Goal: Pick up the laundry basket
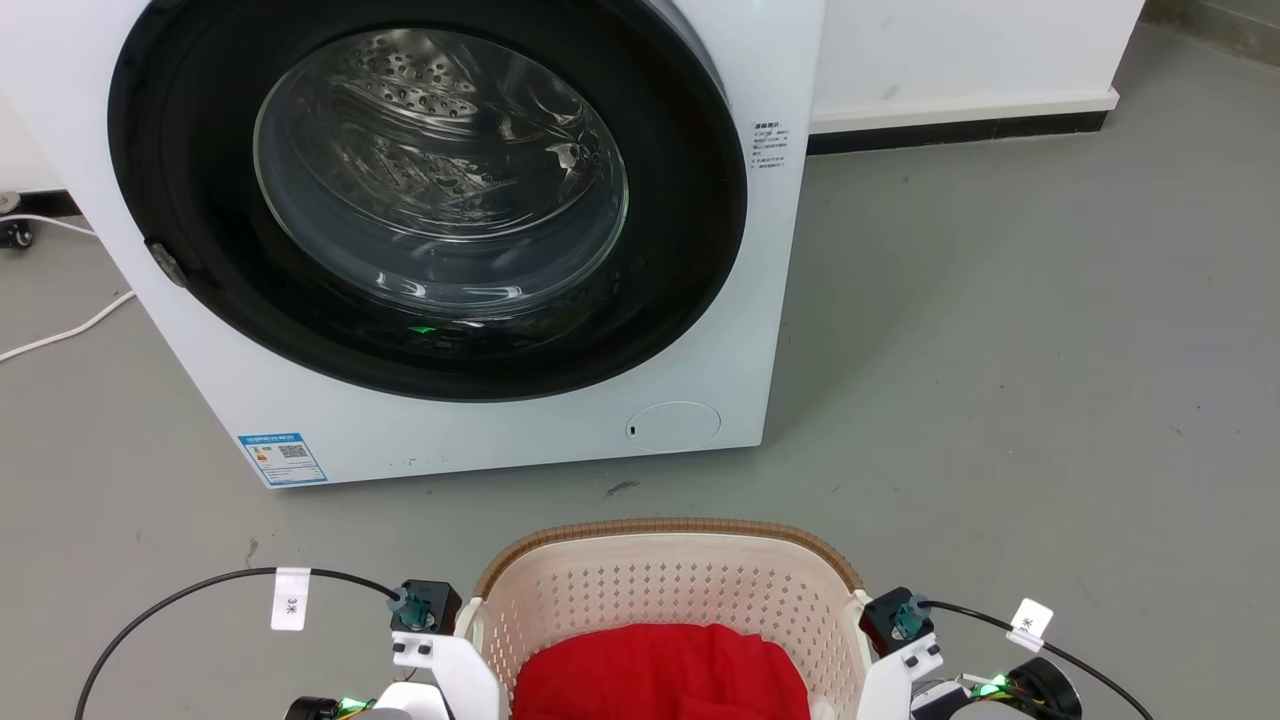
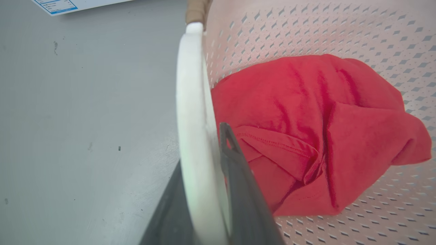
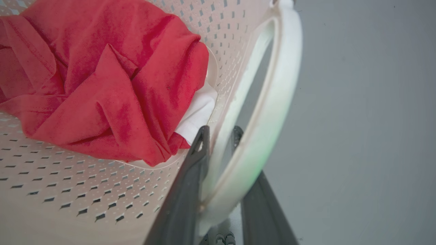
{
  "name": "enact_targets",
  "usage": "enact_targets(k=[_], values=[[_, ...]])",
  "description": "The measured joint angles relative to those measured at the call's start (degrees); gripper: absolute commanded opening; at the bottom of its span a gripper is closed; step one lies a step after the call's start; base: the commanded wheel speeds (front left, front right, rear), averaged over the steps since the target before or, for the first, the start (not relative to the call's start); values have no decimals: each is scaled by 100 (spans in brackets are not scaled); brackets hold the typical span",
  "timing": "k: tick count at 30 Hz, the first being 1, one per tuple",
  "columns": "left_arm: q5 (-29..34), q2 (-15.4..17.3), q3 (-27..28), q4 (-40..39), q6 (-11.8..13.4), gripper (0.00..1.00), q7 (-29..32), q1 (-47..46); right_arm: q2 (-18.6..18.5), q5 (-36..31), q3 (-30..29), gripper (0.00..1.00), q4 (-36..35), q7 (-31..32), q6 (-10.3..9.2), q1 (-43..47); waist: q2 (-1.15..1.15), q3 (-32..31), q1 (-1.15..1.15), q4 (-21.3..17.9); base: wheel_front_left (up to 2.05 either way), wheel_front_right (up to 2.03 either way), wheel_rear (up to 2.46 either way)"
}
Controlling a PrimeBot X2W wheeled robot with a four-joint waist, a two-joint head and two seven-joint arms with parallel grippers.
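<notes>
The cream laundry basket [image 1: 680,580] with a brown rim stands at the bottom centre of the head view, a red garment [image 1: 660,670] lying inside. My two wrists flank it, the left wrist [image 1: 430,625] at one side handle and the right wrist [image 1: 900,630] at the other. In the left wrist view my left gripper [image 2: 202,149] is shut across the white handle [image 2: 190,102], one finger inside the basket [image 2: 306,30]. My right gripper [image 3: 220,132] clamps the other handle [image 3: 282,85] of the basket [image 3: 85,190].
A white front-loading washing machine [image 1: 440,200] with its door shut stands just beyond the basket. A white cable [image 1: 60,335] runs on the grey floor at far left. A white cloth [image 3: 197,115] lies under the red garment [image 3: 102,78]. Open floor spreads to the right.
</notes>
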Motion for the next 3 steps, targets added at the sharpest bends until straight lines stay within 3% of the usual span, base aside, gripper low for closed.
enact_targets(k=[3], values=[[-26,1,-26,3,0,0,-5,0,-2,11,13,0,0,5,0,0,0,0,0,1,0,0,0]])
